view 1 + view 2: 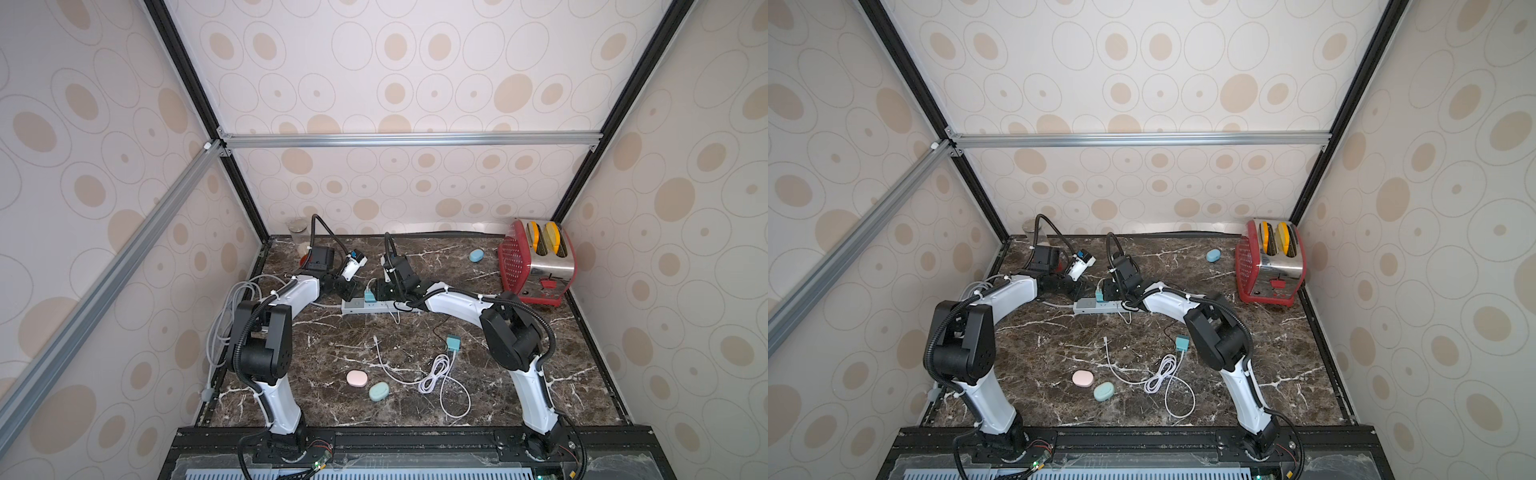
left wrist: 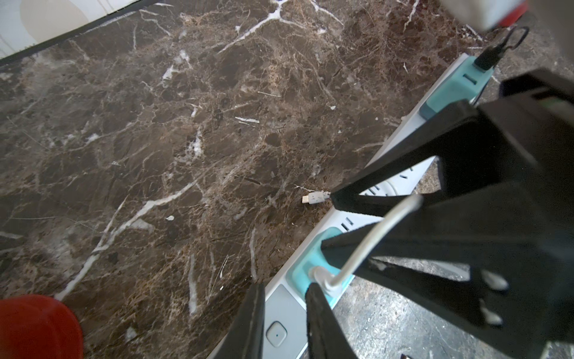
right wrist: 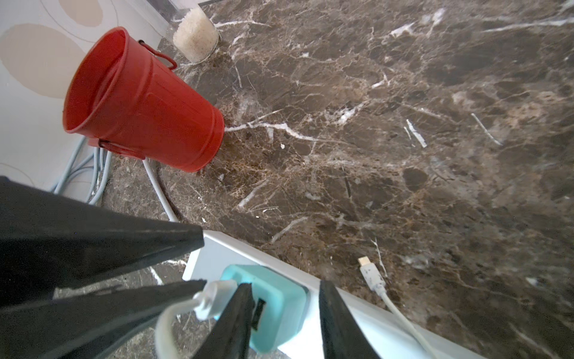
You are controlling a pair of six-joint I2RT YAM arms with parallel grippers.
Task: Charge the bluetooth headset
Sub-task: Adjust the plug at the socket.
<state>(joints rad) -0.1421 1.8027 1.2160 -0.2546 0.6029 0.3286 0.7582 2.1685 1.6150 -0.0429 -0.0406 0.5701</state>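
Both arms reach to the strip (image 1: 357, 308), which lies across the middle of the bench (image 1: 324, 349). A teal charger (image 3: 279, 304) is plugged in near the strip's left end.

The right claw (image 3: 285, 283) straddles this charger with its fingers spread. One finger lies against the charger's side and the other stands just clear of it.

The left claw (image 2: 284, 286) is at the strip's left end, fingers narrowly apart. One tip is at the strip's far edge. The other is beside the white plug of the cable (image 2: 369, 237) that leaves the charger. I cannot tell whether this claw pinches the strip or only rests on it. The cable's free end (image 3: 369, 273) lies on the bench just beyond the strip's far side.

The headset cases are all well away from the strip:
- The pink case (image 1: 358, 378) and green case (image 1: 379, 391) lie close together, not touching, at the near middle.
- The blue case (image 1: 476, 255) lies at the far right of centre, near the toaster (image 1: 536, 262).

A loose charger (image 1: 454, 342) lies to the near right of the strip. Its coiled cable (image 1: 435, 376) trails left toward the green case.

A red bucket (image 3: 139, 102) and a jar (image 3: 195, 37) of rice stand in the far left corner.
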